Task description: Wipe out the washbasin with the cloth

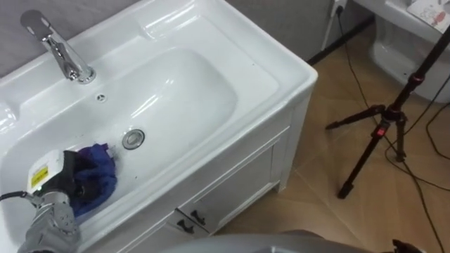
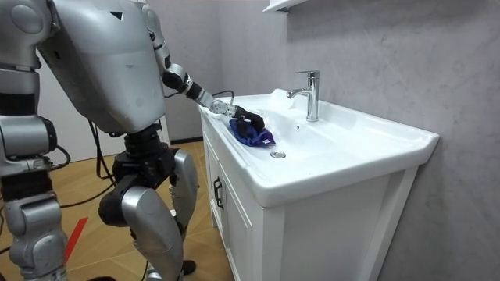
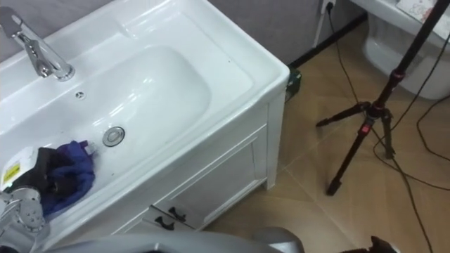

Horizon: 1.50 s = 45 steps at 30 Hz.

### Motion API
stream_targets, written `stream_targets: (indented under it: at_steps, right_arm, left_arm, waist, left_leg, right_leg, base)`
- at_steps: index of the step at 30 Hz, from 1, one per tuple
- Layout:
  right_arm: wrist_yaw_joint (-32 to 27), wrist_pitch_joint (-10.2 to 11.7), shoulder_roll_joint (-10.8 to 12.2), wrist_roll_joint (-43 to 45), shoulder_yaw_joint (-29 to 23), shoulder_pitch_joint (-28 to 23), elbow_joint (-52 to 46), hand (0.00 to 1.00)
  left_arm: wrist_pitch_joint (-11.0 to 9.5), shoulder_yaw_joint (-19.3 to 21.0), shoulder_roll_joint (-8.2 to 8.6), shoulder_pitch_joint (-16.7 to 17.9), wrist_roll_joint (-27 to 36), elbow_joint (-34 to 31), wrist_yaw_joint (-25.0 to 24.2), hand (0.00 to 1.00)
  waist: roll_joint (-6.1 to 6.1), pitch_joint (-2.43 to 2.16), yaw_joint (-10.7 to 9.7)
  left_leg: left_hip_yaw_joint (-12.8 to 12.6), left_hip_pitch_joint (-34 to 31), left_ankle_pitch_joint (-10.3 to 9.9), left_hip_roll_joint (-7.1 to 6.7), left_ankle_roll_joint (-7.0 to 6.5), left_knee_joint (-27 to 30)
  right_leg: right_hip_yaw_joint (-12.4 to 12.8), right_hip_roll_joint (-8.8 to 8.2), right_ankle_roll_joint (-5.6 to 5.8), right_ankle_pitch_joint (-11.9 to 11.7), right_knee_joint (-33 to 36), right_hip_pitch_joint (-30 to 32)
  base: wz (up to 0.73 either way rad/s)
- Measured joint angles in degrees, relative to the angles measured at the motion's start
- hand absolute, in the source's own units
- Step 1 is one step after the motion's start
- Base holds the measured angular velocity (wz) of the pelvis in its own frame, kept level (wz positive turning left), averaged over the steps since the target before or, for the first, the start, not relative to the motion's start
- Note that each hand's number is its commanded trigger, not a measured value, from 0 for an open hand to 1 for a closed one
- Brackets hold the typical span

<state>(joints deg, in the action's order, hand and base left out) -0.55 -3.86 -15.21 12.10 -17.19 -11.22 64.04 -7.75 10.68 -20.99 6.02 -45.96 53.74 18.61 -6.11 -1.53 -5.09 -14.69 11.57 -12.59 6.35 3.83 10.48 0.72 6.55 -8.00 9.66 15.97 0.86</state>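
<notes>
A white basin [image 1: 190,98] is set in a white vanity top, with a chrome tap [image 1: 60,46] at its back rim and a round metal drain [image 1: 133,138] in the bottom. A crumpled blue cloth [image 1: 98,176] lies on the basin's near left slope, just left of the drain. My left hand [image 1: 67,179] reaches in from the lower left, its dark fingers curled on the cloth. In the room view I stand at the vanity's side with that arm stretched over the rim, hand [image 2: 246,119] on the cloth [image 2: 256,137].
The vanity cabinet [image 1: 239,183] below has dark handles [image 1: 186,226]. On the wooden floor to the right stand a black tripod [image 1: 383,130] and trailing cables. A white fixture [image 1: 401,42] sits at the far upper right.
</notes>
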Motion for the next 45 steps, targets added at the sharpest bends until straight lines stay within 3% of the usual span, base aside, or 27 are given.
stream_targets:
  at_steps: [2, 7, 16, 24, 28, 30, 35, 41, 42, 45]
  right_arm:
    - [0.10, -0.01, 0.00, -0.01, 0.00, -0.30, 0.00, 0.00]
    - [0.17, 0.05, -0.37, -0.54, 0.01, 0.02, 0.07, 0.00]
    - [-0.08, 0.11, -0.62, -0.46, 0.00, 0.43, 0.10, 0.00]
    - [-2.11, 0.20, -0.93, -0.30, -0.70, 0.75, 0.08, 0.00]
    - [-3.51, 0.29, -0.99, -2.65, -1.06, 0.78, 0.09, 0.00]
    - [-3.99, 0.75, -0.87, -3.04, -0.78, 0.77, 0.10, 0.00]
    - [-5.15, 2.60, -0.84, -5.26, 0.98, 1.47, 0.91, 0.00]
    - [-5.61, 3.98, -0.17, -8.61, 4.21, 2.30, 2.61, 0.00]
    - [-5.46, 4.46, -0.04, -9.70, 5.34, 2.52, 2.61, 0.00]
    - [-4.43, 5.29, 0.34, -10.09, 8.06, 4.15, 2.61, 0.00]
  left_arm:
    - [0.00, 0.27, 0.02, 0.30, -0.01, 0.00, 0.27, 1.00]
    - [0.13, 0.40, 0.10, 1.43, -0.03, 0.07, 1.35, 1.00]
    - [0.91, 0.57, 0.03, 3.24, 0.11, 0.11, 2.26, 1.00]
    - [1.24, 2.15, 0.47, 4.17, 0.17, 0.29, 2.24, 1.00]
    - [1.24, 2.79, 1.15, 4.08, 0.41, 0.28, 2.97, 1.00]
    - [1.36, 3.09, 1.87, 3.52, 0.32, 0.20, 3.48, 1.00]
    - [2.59, 2.63, 2.59, 2.35, 1.53, -1.79, 3.22, 1.00]
    - [3.56, 2.51, 3.62, 1.15, 1.49, -8.27, 1.99, 1.00]
    - [3.71, 2.42, 3.82, 1.25, 1.49, -10.27, 1.99, 1.00]
    - [4.07, 1.70, 4.89, 1.27, 1.33, -15.03, 2.01, 1.00]
  waist:
    - [-0.02, 0.00, 0.28]
    - [-0.05, 0.04, 0.99]
    - [-0.11, 0.06, 1.24]
    - [-0.33, 0.08, 1.95]
    - [-0.35, 0.07, 2.08]
    - [-0.33, 0.07, 2.07]
    - [0.06, 0.13, 1.94]
    - [0.96, 0.51, 2.19]
    - [1.42, 0.83, 2.28]
    - [1.95, 1.15, 2.58]
  left_leg:
    - [0.15, 0.15, 0.20, 0.09, -0.12, 0.11]
    - [3.92, -0.09, 0.69, -0.49, 0.21, -0.38]
    - [3.97, -0.06, 0.82, -1.31, 0.37, -0.95]
    - [4.13, -0.02, 0.92, -2.11, 0.52, -1.49]
    - [5.93, 0.00, 0.92, -2.16, 0.52, -1.78]
    - [6.14, -0.14, 0.91, -2.19, 0.52, -1.77]
    - [6.27, -0.62, 0.90, -2.24, 0.51, -1.77]
    - [6.44, -2.19, 0.90, -2.29, 0.51, -1.75]
    - [6.57, -2.34, 0.91, -2.31, 0.51, -1.72]
    - [6.91, -3.36, 0.92, -2.28, 0.51, -1.58]
  right_leg:
    - [-0.40, -0.01, -0.38, 0.41, -0.01, -0.38]
    - [-1.00, -0.02, -1.21, 1.05, -0.25, -1.94]
    - [-2.63, -0.02, -2.35, 2.71, -0.79, -3.95]
    - [-2.72, 0.16, -2.59, 2.85, -2.13, -5.10]
    - [-3.57, 0.13, -2.61, 2.85, -2.55, -5.70]
    - [-5.46, -0.14, -2.60, 2.86, -2.57, -5.87]
    - [-7.32, -0.51, -2.58, 2.87, -3.62, -5.90]
    - [-10.66, -1.05, -2.48, 2.91, -4.22, -5.58]
    - [-11.22, -1.12, -2.48, 2.91, -4.39, -5.58]
    - [-12.29, -1.22, -2.37, 2.83, -5.36, -5.25]
  base:
    - [0.10]
    - [0.04]
    - [0.06]
    - [-0.04]
    - [0.06]
    - [0.19]
    - [0.20]
    - [0.30]
    - [0.21]
    - [0.25]
